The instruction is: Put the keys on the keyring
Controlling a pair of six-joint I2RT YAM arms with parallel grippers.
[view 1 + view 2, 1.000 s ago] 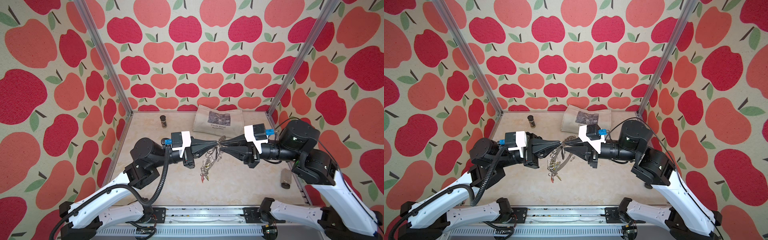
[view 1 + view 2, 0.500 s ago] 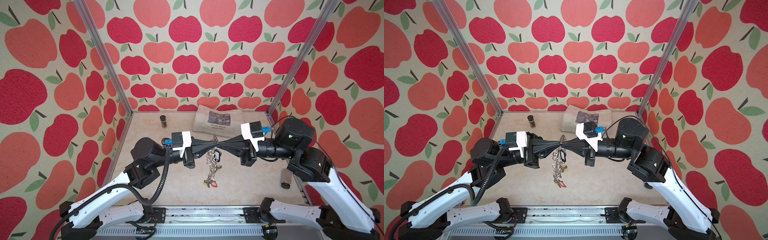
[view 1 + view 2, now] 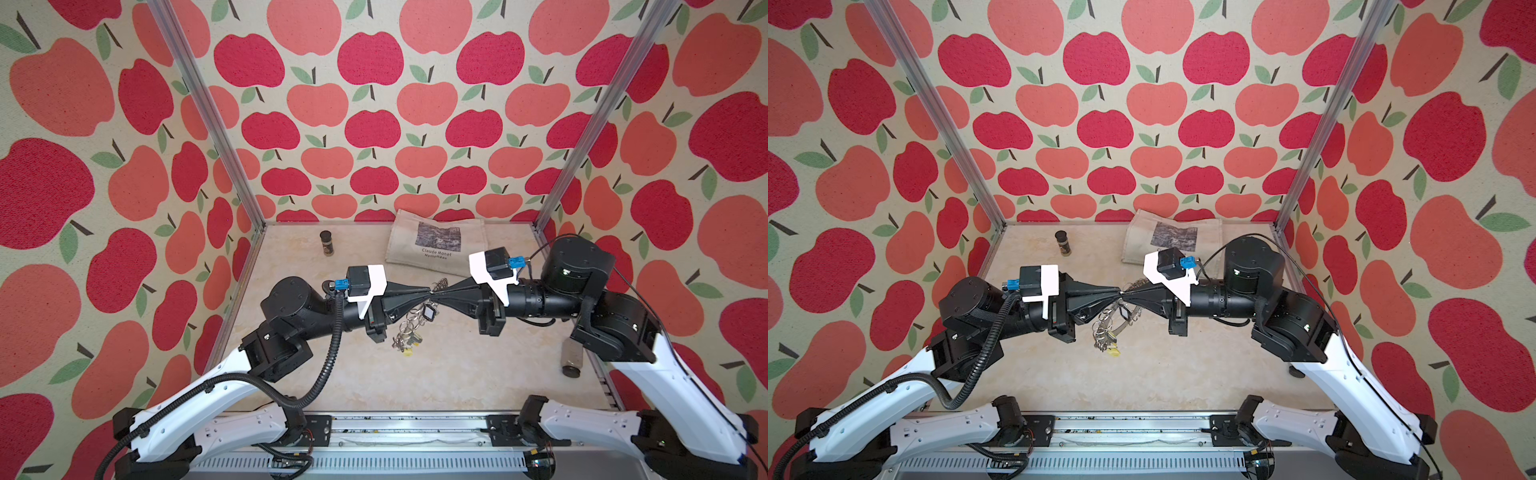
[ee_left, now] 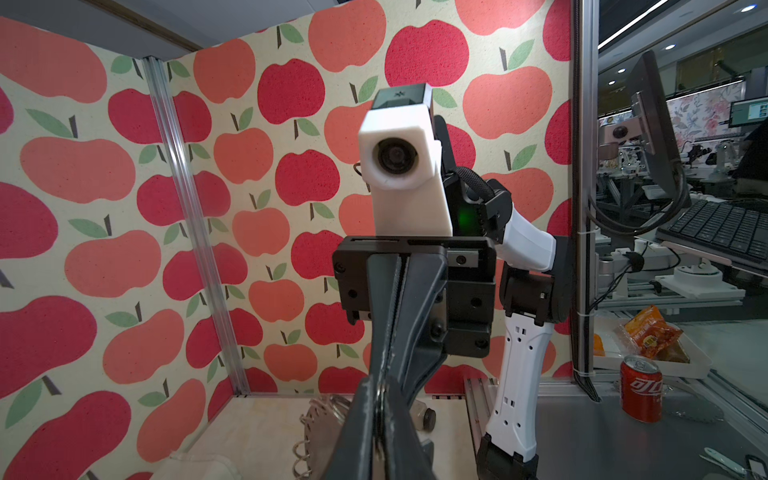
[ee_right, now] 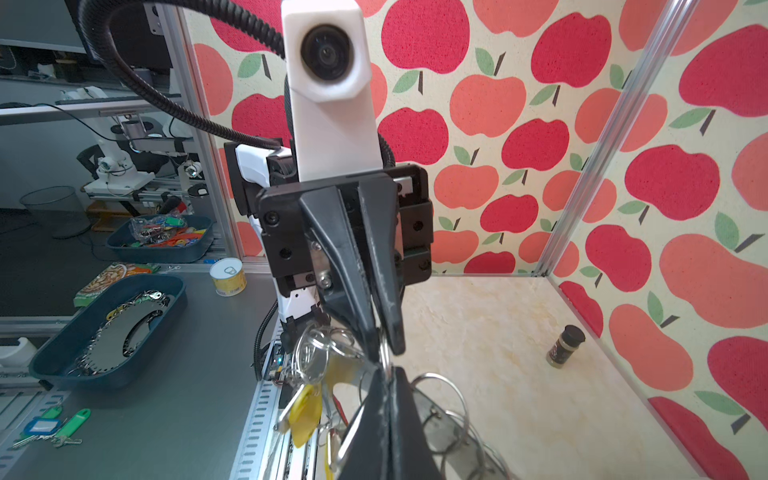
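Top view: one keyring [image 3: 409,326], one bag [image 3: 436,245]

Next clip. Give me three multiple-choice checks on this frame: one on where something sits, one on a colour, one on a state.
1. Where does the spice jar stand?
A. back left of the table
B. at the front edge
C. in a gripper

2. The tag at the bundle's lower end is:
A. blue
B. yellow
C. white

3. The keyring is:
A. lying flat
B. leaning on the back wall
C. hanging where the left gripper and right gripper meet

Answers:
1 A, it stands upright near the back-left corner.
2 B, yellow shows under the rings.
3 C, its rings dangle below the meeting tips.
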